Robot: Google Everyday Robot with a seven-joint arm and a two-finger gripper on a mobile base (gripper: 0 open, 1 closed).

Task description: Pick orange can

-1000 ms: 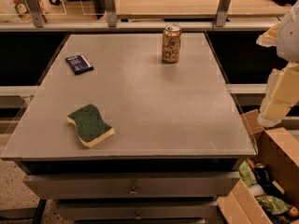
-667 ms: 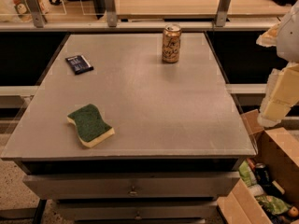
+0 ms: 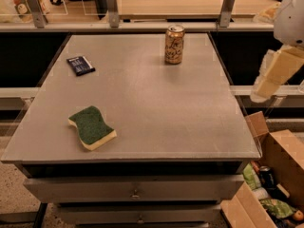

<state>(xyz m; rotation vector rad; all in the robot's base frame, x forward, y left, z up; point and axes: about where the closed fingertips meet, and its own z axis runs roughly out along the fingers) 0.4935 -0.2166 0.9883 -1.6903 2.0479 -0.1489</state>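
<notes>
The orange can (image 3: 174, 44) stands upright near the far edge of the grey metal table (image 3: 156, 113), right of centre. It has an orange-gold body with scribbled markings and a silver top. My gripper (image 3: 270, 80), pale yellow under a white arm segment (image 3: 290, 15), hangs beyond the table's right edge. It is well to the right of the can and nearer the camera, and it touches nothing.
A green and yellow sponge (image 3: 92, 127) lies at the front left of the table. A small dark blue packet (image 3: 80, 65) lies at the far left. An open cardboard box (image 3: 280, 175) with a dark can and other items sits on the floor at the right. A railing runs behind the table.
My gripper has risen a little and shifted slightly left at the right edge of the view. The can, sponge and packet have not moved.
</notes>
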